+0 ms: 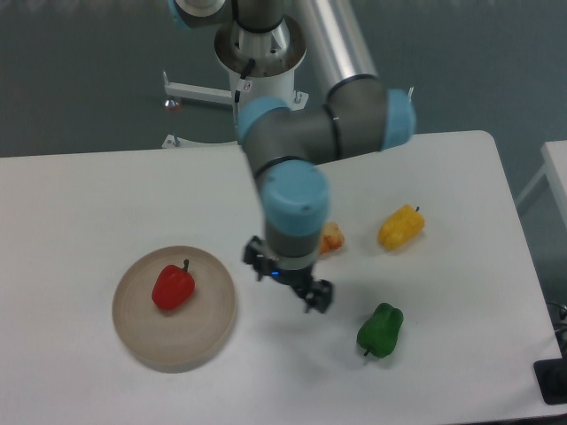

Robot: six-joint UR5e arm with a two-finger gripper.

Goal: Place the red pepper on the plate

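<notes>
Red pepper lies on plate; gripper apart over table, jaws spread, holding nothing.

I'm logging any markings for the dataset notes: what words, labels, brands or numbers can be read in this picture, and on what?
None can be read. The arm's gripper, the red pepper, the plate, the green pepper and the yellow pepper show no legible text, label or number.
</notes>
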